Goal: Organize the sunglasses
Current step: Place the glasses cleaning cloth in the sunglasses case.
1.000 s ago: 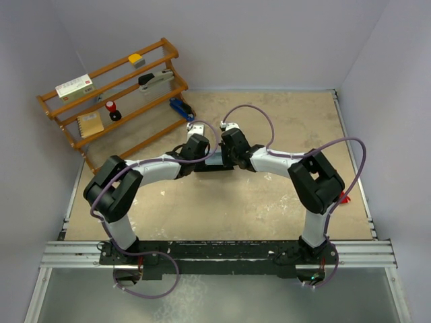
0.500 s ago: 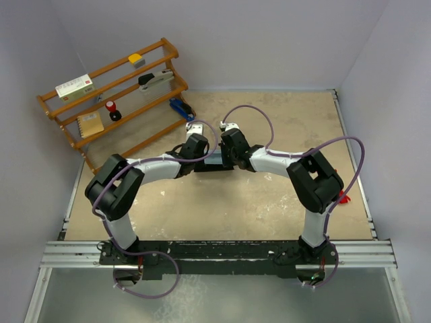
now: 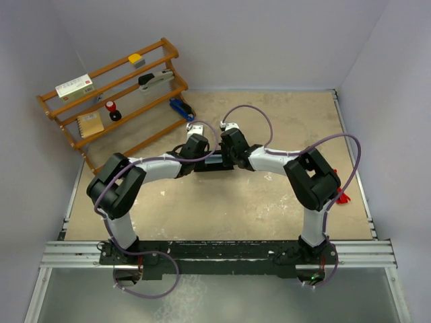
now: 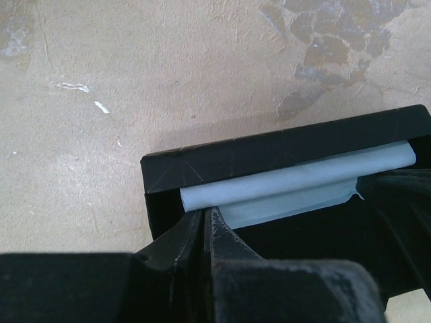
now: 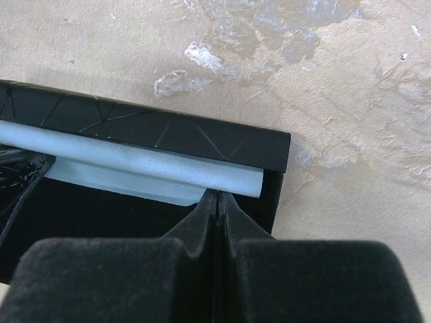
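1. Surface (image 3: 269, 208): mottled beige, carrying everything listed below.
2. Left arm (image 3: 155, 168) and right arm (image 3: 283, 163): meeting over mid-surface. Elbows drawn slightly inward since a second ago, wrists unmoved.
3. Wooden rack (image 3: 114, 101): at the far left, unchanged.
4. Black case (image 4: 269, 145): open, lying flat beneath both wrists, same place as before.
5. Pale blue cloth (image 4: 289, 182): rolled along the case's inner wall.
6. Left end effector (image 4: 206, 219): closed fully, tips at the cloth's edge. Hold on the cloth not discernible.
7. Right end effector (image 5: 216, 200): likewise closed, tips at the cloth's other end.
8. Sunglasses (image 3: 344, 197): red, on the surface near its right edge, beside the right arm's elbow, well apart from the case. Not moved.
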Controlling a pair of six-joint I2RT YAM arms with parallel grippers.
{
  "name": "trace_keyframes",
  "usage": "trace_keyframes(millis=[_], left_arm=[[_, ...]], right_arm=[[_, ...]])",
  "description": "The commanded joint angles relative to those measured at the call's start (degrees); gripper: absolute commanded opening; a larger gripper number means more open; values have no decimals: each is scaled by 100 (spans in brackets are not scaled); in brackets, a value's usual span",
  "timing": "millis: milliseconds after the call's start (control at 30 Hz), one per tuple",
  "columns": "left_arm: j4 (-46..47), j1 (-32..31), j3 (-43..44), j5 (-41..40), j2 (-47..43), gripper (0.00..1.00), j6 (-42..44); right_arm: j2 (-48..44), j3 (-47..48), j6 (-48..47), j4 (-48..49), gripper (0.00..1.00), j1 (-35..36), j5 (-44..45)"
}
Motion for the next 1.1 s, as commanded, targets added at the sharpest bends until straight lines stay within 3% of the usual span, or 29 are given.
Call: trace_keyframes(millis=[0, 1067], left_arm=[[219, 55, 191, -4, 42, 0, -74], [283, 129, 359, 195, 272, 0, -156]], right_arm=[[40, 260, -111, 31, 0, -51, 196], [-148, 417, -256, -186, 0, -63, 537]])
